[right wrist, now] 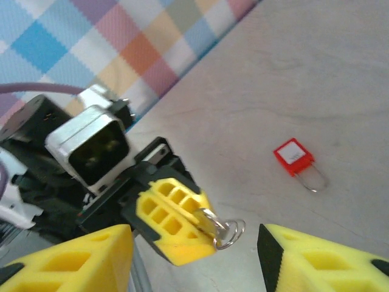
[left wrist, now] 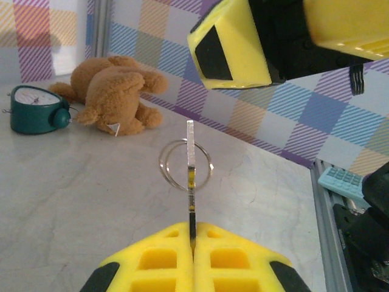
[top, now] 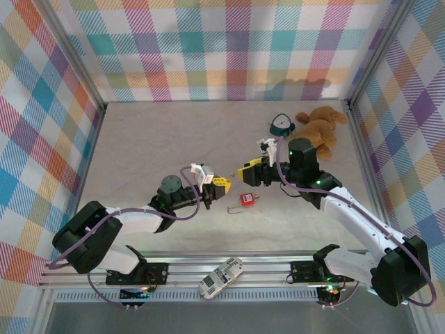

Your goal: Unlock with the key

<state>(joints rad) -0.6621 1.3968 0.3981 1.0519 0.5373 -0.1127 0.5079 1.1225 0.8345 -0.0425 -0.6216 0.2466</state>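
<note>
My left gripper (left wrist: 193, 230) is shut on the key (left wrist: 190, 158), which sticks straight out from between the yellow pads, edge on, with a wire ring (left wrist: 163, 167) through it. In the top view the left gripper (top: 221, 184) points right towards my right gripper (top: 252, 172), which is open. In the right wrist view the right gripper (right wrist: 194, 255) has a yellow finger on each side of the key (right wrist: 214, 222) without touching it. The red padlock (top: 247, 200) lies flat on the table just below and between the two grippers, its shackle towards the left; it also shows as the padlock (right wrist: 293, 156).
A brown teddy bear (top: 321, 125) and a green dial clock (top: 281, 125) lie at the back right. A remote control (top: 221, 277) rests on the near rail. Checked walls close in the table on three sides.
</note>
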